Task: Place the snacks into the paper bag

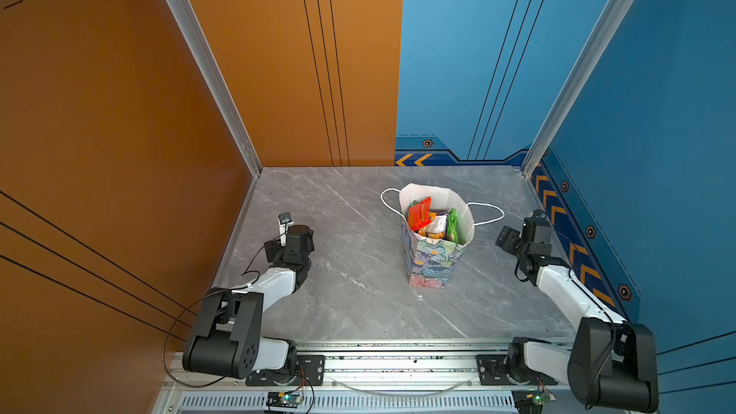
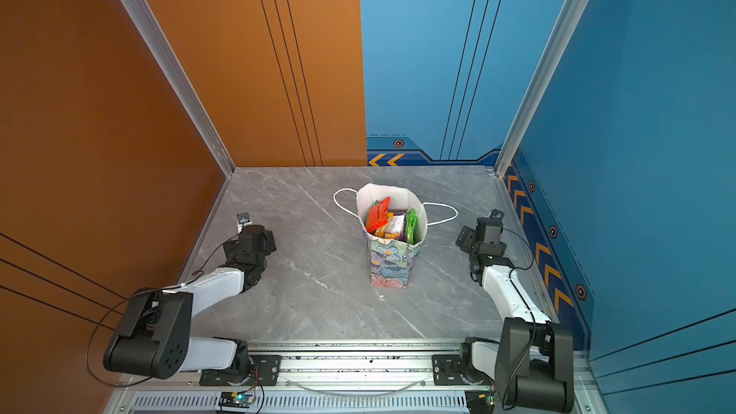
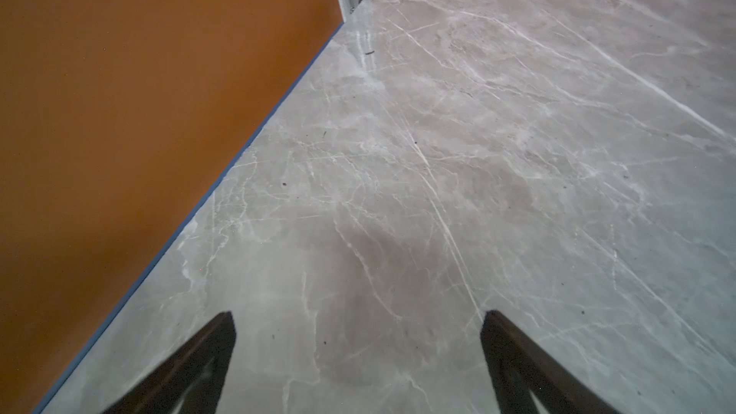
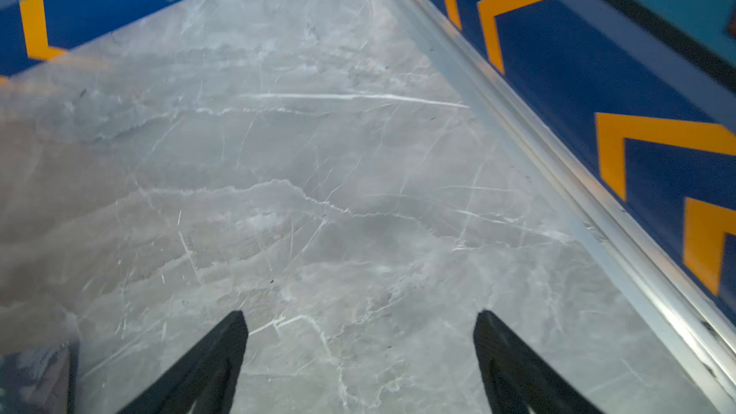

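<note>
Paper bag (image 1: 432,262) upright mid-table (image 1: 338,284), a little toward the front, well clear of every edge. One bag, two cord handles (image 1: 489,213) flopped outward. Snacks (image 1: 432,223) inside; four tell apart at the mouth: red (image 1: 418,215), orange-yellow, pale purple, green (image 1: 453,225). Left jaws wide open, empty, by the orange wall (image 3: 119,133). Right jaws wide open, empty, by the chevron wall (image 4: 577,85). Open table either side of the bag.

1. A grey marble-patterned bench top (image 1: 358,292), white-veined, spans the enclosure's base.
2. A smooth orange wall panel with thin black lines (image 1: 99,113) closes the left and half the back.
3. A blue wall panel (image 1: 657,113) closes the rest, with a dark blue band of orange chevrons (image 1: 414,160) at its foot.
4. Silver aluminium posts (image 1: 206,65) stand in the back corners.
</note>
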`<state>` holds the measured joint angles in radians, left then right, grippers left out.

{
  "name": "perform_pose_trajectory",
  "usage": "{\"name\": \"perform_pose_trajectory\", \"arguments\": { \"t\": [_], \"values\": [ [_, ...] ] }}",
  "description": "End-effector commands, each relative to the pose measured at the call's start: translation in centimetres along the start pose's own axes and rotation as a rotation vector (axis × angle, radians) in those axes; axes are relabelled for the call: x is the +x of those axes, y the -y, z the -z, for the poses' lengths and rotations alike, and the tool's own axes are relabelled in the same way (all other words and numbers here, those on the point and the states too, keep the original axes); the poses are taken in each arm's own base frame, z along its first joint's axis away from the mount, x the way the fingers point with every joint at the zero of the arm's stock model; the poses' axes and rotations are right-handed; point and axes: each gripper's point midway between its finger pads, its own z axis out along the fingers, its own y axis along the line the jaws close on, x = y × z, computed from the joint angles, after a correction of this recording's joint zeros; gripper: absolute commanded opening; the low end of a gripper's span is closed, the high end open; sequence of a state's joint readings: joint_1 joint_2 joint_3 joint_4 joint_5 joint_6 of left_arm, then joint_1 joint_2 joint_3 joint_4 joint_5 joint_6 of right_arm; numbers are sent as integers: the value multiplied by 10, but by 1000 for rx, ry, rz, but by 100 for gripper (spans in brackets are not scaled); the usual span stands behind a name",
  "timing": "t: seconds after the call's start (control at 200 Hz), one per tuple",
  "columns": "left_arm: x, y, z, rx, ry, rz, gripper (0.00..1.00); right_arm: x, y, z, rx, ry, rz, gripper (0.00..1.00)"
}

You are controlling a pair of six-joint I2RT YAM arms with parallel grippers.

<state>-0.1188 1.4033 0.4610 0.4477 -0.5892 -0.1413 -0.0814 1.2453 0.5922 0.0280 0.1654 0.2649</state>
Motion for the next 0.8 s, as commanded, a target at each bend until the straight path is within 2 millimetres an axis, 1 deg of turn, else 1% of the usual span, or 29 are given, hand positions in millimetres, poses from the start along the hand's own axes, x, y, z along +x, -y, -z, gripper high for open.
{"name": "perform_pose_trajectory", "arguments": {
  "t": [0.0, 0.06, 0.09, 0.145, 0.24, 0.28, 0.315, 0.355, 0.385, 0.446, 0.496, 0.536, 0.566, 0.621, 0.646, 0.701, 0.796],
  "values": [
    [-32, 26, 6, 134, 168, -60, 98, -24, -14, -8, 12, 135, 105, 92],
    [-28, 37, 5, 220, 190, -50, 98, -22, -23, -12, -26, 152, 105, 93],
    [-22, 40, 3, 248, 198, -44, 98, -20, -26, -14, -42, 169, 107, 93],
    [-20, 44, 1, 287, 238, -28, 98, -16, -32, -15, -63, 195, 128, 93],
    [-14, 57, 0, 350, 229, -68, 98, -11, -42, -17, -101, 235, 168, 93],
    [-13, 57, -2, 353, 209, -66, 98, -11, -51, -13, -138, 249, 203, 94],
    [-14, 54, -5, 339, 203, -57, 98, -15, -58, -10, -171, 299, 215, 94],
    [-14, 53, -6, 334, 200, -49, 98, -13, -65, -7, -209, 329, 224, 94],
    [-14, 52, -8, 329, 194, -45, 98, -9, -67, -9, -222, 342, 234, 95],
    [-15, 47, -11, 317, 183, -23, 98, 0, -66, -19, -230, 353, 226, 95],
    [-14, 45, -12, 315, 179, -13, 98, 1, -69, -23, -246, 368, 223, 96],
    [-14, 44, -12, 312, 179, -12, 98, 5, -68, -25, -245, 327, 234, 97],
    [-14, 44, -12, 312, 180, -12, 98, 4, -67, -26, -239, 311, 233, 97],
    [-14, 44, -12, 312, 179, -12, 98, -1, -64, -29, -224, 334, 206, 97],
    [-14, 44, -12, 312, 179, -13, 98, 0, -61, -31, -213, 316, 196, 98],
    [-14, 45, -11, 313, 180, -14, 97, -1, -60, -31, -211, 310, 195, 100],
    [-14, 45, -11, 313, 179, -14, 98, 0, -57, -30, -164, 316, 202, 100]
  ]
}}
